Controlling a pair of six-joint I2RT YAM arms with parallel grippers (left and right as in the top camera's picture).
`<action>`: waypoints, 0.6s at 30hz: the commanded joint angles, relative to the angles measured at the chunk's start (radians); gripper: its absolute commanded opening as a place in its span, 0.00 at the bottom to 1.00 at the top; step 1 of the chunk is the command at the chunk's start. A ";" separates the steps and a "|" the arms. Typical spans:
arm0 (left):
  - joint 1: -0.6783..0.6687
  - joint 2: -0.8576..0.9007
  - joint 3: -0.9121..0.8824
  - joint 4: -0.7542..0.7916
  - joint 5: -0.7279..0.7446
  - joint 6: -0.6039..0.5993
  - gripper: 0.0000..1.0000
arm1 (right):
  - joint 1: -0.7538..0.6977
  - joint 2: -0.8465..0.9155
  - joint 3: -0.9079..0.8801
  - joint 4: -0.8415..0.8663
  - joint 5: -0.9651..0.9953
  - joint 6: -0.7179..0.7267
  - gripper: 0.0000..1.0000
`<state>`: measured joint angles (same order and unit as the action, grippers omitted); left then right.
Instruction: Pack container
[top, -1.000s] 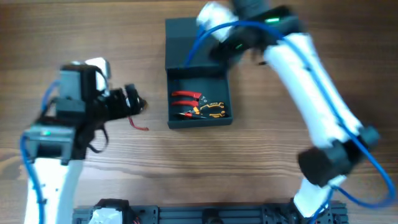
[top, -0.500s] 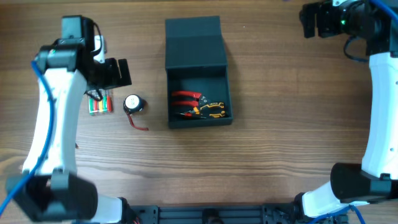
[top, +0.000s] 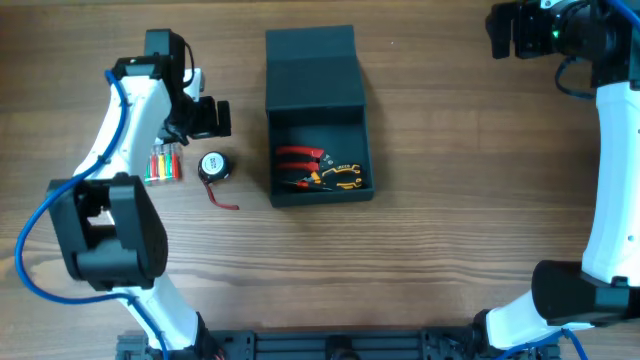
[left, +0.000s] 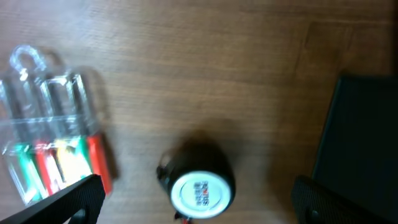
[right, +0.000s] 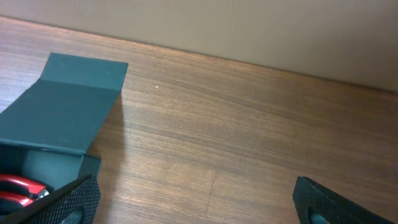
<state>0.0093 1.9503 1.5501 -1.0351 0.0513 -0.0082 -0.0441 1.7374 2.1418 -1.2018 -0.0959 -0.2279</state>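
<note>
The dark teal-grey container (top: 290, 195) stands open at the table's middle, its flap lid (top: 312, 70) laid flat behind it. Red-handled and yellow-handled pliers (top: 325, 172) lie inside. A round black tape measure (top: 213, 166) with a white label lies left of the container, also in the left wrist view (left: 198, 182). A clear pack of coloured screwdrivers (top: 164, 163) lies further left, also in the left wrist view (left: 46, 146). My left gripper (top: 212, 117) is open and empty above the tape measure. My right gripper (top: 503, 33) is open and empty at the far right back, and the container shows in its wrist view (right: 53, 124).
A short red strap (top: 223, 199) trails from the tape measure. A black rail (top: 340, 345) runs along the table's front edge. Bare wood lies between the container and the right arm.
My left arm has come down, so its gripper now hangs over the tape measure. My right arm has moved to the back right corner.
</note>
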 joint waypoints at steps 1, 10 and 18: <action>-0.031 0.035 -0.001 0.034 0.019 0.021 1.00 | 0.000 0.013 -0.008 0.002 -0.001 0.017 1.00; -0.023 0.045 -0.114 0.097 0.019 0.020 1.00 | 0.000 0.039 -0.008 -0.028 -0.001 -0.005 1.00; -0.023 0.045 -0.239 0.168 0.019 0.019 1.00 | 0.000 0.039 -0.008 -0.033 -0.002 -0.005 1.00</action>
<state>-0.0196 1.9770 1.3609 -0.8890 0.0544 -0.0044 -0.0441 1.7638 2.1418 -1.2312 -0.0963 -0.2291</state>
